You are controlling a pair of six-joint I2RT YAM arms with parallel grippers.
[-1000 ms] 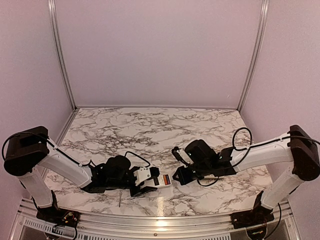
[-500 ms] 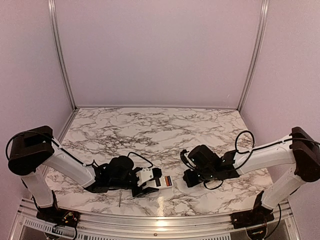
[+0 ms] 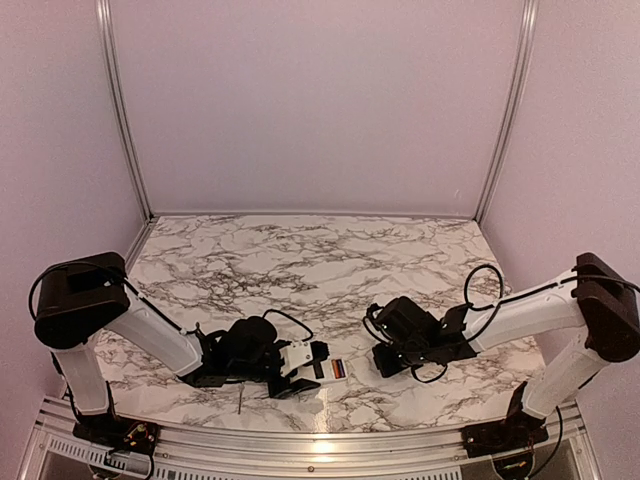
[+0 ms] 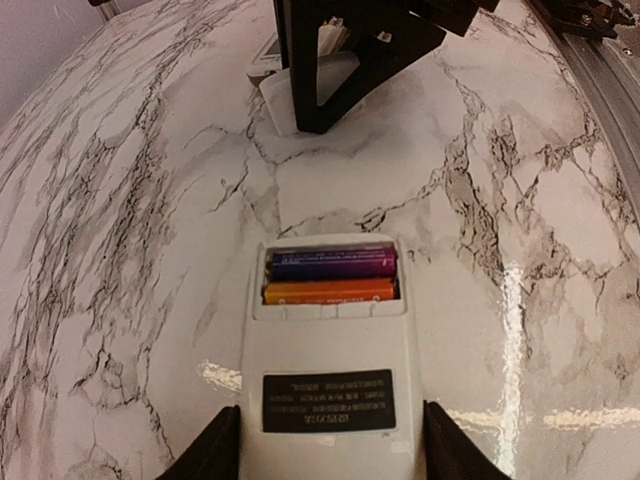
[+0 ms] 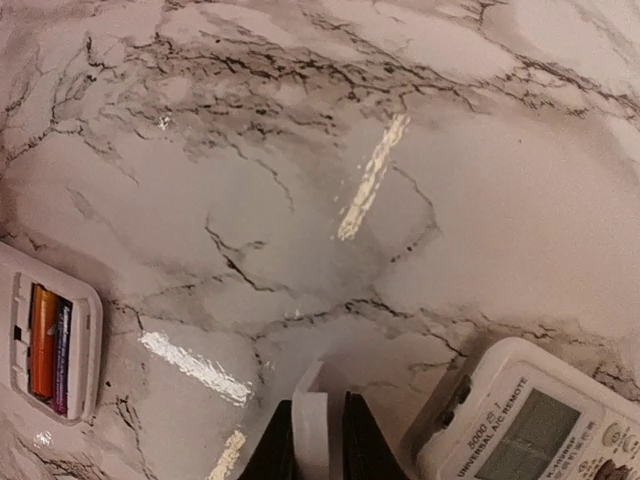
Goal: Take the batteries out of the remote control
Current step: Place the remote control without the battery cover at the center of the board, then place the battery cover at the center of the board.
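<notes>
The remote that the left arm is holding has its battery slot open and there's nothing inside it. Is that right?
Not quite. The slot is not empty: a dark blue battery and an orange battery lie side by side in it. The rest holds: the left gripper grips the remote and its slot is open. The left wrist view shows it.

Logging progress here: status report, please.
Left tool clamps remote. Right tool releases white cover. Both batteries seated in remote, uncovered. Nothing blocking them.
</notes>
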